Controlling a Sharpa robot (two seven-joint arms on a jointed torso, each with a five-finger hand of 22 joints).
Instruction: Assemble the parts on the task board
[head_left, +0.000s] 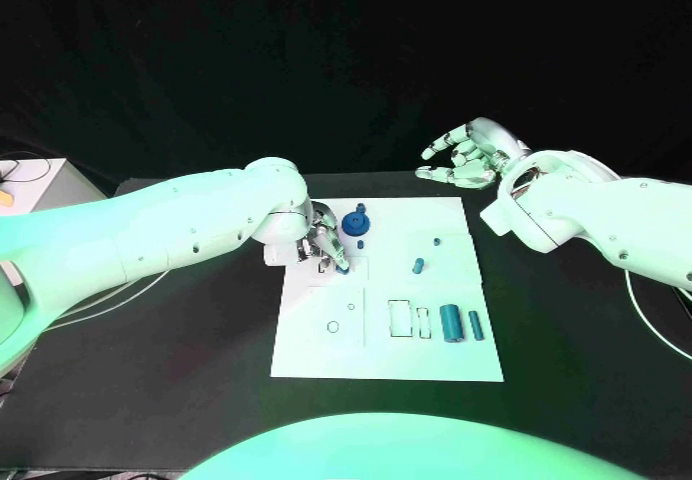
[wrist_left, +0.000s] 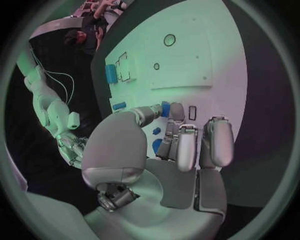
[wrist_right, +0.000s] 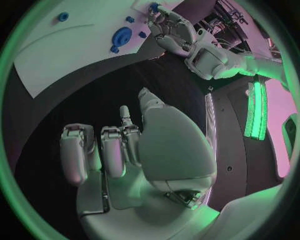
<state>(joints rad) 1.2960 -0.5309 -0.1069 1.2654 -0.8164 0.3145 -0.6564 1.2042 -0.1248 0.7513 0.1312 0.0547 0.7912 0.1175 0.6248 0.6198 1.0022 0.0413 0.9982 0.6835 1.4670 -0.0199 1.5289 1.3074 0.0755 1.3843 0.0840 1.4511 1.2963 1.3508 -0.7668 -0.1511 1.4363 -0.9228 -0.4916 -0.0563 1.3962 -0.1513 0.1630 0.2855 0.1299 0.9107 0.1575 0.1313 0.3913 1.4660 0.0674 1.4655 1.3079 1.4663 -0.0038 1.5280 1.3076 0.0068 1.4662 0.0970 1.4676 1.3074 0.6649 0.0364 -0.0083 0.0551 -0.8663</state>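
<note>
Black worktop (head_left: 173, 380), one white task board (head_left: 389, 340) at its middle. Left hand (head_left: 320, 240): low over the board's far-left part, fingers (wrist_left: 186, 145) bunched and pointing down at the board; a small blue piece (wrist_left: 165, 108) shows just at the fingertips, though whether it is pinched or merely touched cannot be told. Right hand (head_left: 464, 155): raised beyond the board's far right corner, over bare worktop, fingers (wrist_right: 112, 150) loosely curled and apart, holding nothing. Blue round part (head_left: 355, 226): on the board just beside the left hand. Small blue peg (head_left: 418, 266): mid-board. Two blue cylinders (head_left: 451, 322), one thick, one slim, lying side by side near the right edge.
</note>
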